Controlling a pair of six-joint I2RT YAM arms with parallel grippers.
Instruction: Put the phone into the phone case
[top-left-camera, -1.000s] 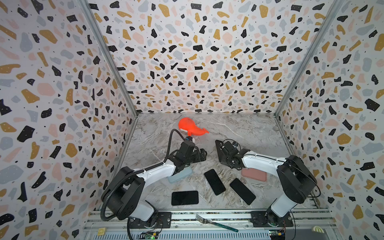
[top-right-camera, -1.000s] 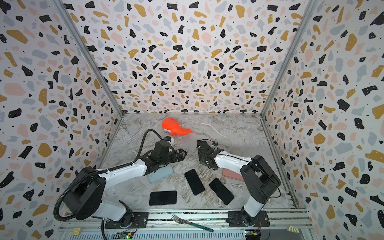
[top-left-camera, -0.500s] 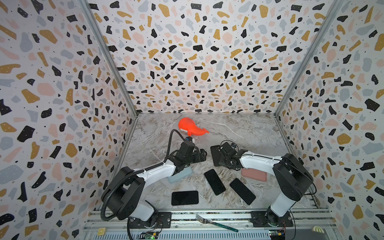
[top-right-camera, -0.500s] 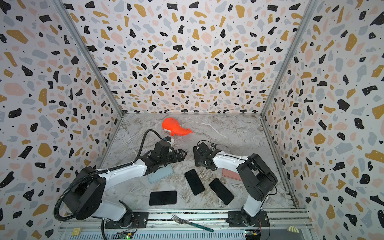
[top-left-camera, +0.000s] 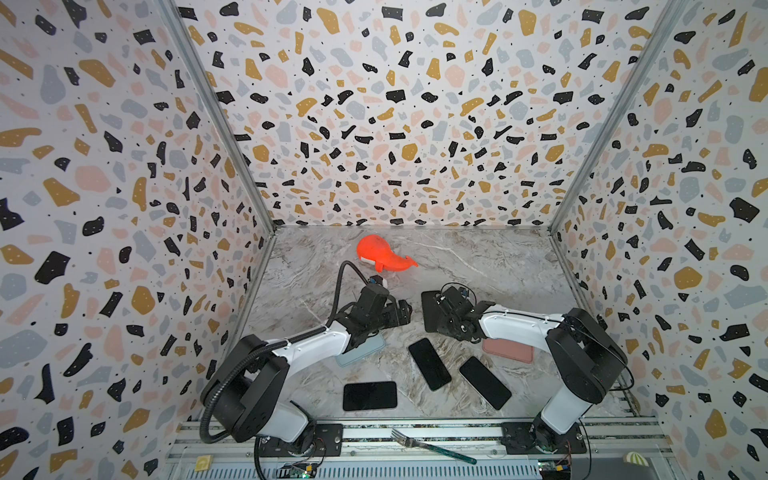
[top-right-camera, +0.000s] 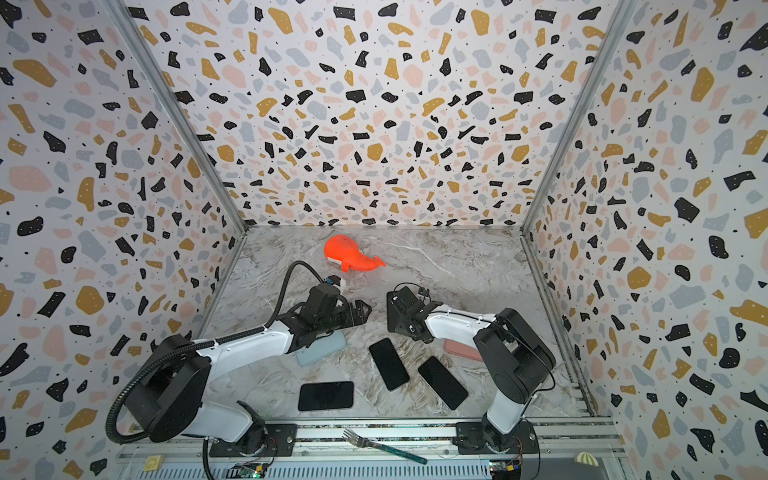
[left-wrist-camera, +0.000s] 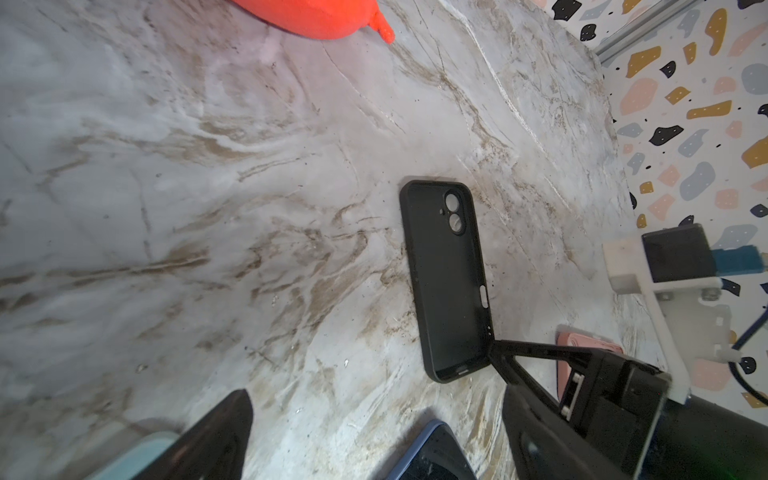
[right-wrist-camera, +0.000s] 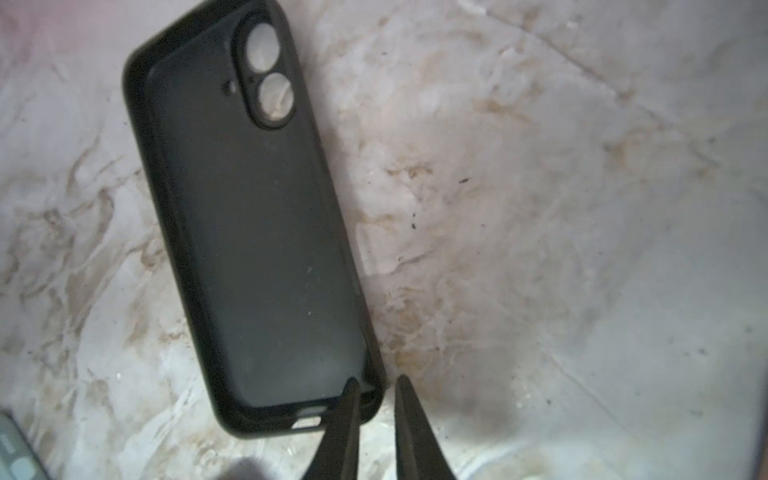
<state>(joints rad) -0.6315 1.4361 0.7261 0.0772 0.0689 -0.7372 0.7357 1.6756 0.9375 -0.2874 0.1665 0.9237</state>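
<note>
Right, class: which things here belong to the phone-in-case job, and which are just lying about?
Job: black phone case, three phones, right claw at its rim; pale blue slab and pink slab, probably cases too.
Lying about: orange whale toy, fork.

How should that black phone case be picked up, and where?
The case lies flat, open side up, so its thin raised rim is the only part standing clear of the table. Probably best: pinch that rim at the short end away from the lens holes, coming down from above, one finger inside, one outside.
</note>
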